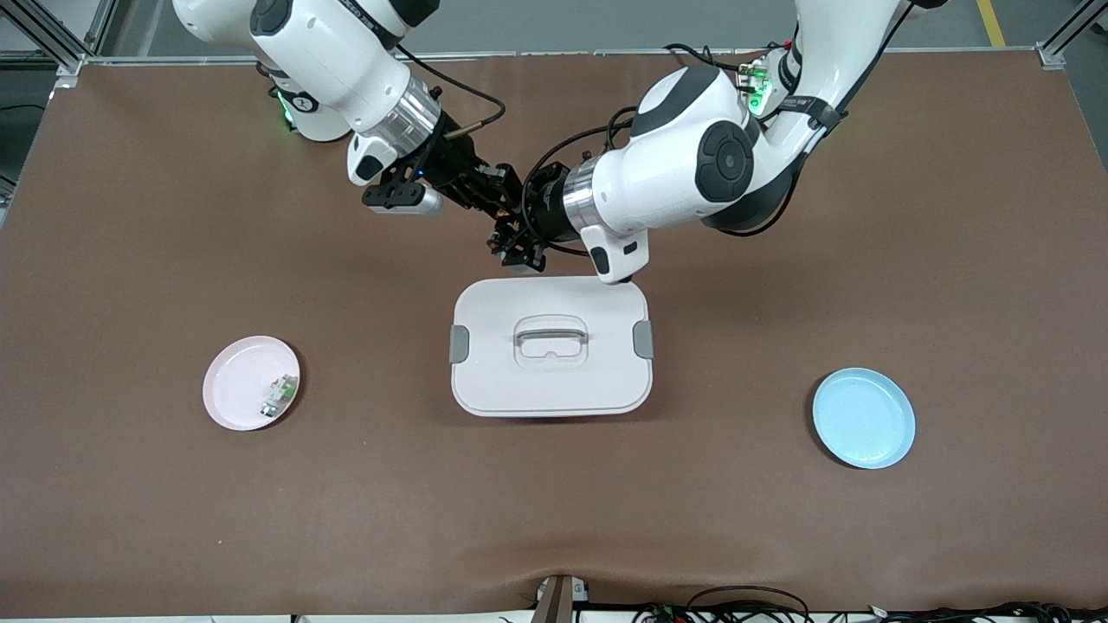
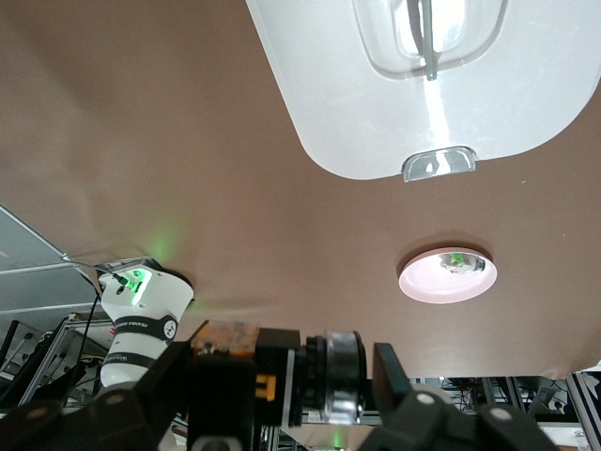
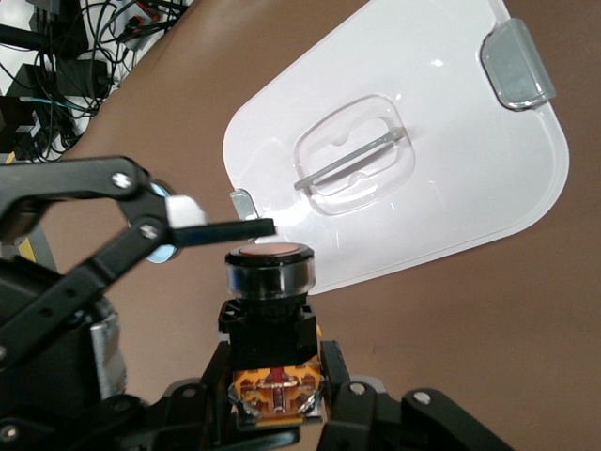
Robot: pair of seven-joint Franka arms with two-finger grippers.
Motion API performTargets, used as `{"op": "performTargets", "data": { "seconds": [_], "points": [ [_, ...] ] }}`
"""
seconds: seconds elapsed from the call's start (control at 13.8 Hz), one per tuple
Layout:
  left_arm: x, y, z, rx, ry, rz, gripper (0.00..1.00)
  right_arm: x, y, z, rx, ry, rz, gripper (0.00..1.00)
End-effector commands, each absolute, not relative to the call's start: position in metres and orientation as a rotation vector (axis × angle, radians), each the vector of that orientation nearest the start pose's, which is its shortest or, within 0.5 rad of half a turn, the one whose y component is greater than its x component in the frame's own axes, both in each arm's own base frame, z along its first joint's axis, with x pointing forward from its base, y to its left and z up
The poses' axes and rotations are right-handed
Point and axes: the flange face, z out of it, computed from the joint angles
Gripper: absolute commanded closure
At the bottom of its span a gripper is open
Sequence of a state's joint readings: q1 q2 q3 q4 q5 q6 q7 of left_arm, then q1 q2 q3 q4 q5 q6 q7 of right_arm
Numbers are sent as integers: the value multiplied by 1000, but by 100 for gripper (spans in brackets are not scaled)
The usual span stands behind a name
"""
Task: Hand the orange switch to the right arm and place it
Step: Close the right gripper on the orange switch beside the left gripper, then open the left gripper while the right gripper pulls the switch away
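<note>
Orange switch [image 3: 269,282] clenched by R gripper [image 3: 277,399]; L gripper [image 2: 282,376] parted, releasing; handover step; next: L retreats, R places.

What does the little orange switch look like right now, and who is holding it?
The orange switch is a stubby black cylinder with a round orange end inside a dark shiny ring, and an orange-and-white base. It is up in the air, over the table just past the white lidded box. The right gripper is shut on its base. The left gripper has its fingers apart; one fingertip sits right beside the switch's orange end.
</note>
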State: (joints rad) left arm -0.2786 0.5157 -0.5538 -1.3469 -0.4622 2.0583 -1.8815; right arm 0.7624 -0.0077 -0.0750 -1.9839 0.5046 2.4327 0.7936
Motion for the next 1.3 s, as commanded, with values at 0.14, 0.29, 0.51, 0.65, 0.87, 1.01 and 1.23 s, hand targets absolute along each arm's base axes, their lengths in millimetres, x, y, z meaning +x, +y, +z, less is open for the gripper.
{"op": "performTargets", "data": {
  "seconds": [0.14,0.29,0.51,0.65,0.87,1.01,1.23],
  "points": [
    [532,-487,508,-2663,-2075,1092,0,455,379,517,-2489,529,-61,100],
    [532,-487,508,-2663,-2075,1092,0,456,376,517,-2557,271,-132,100],
    [535,-484,509,-2666,-2081,1086,0,474,346,513,-2630,-153,-170,100],
    [536,-483,509,-2667,-2082,1081,0,481,327,511,-2680,-303,-184,100],
    [538,-478,506,-2690,-2064,1002,0,500,280,508,-2757,-760,-172,100],
    [538,-475,506,-2703,-2064,911,0,517,236,503,-2800,-991,-167,100],
    [543,-468,501,-2717,-2059,760,0,540,171,494,-2759,-1363,-156,100]
  ]
}}
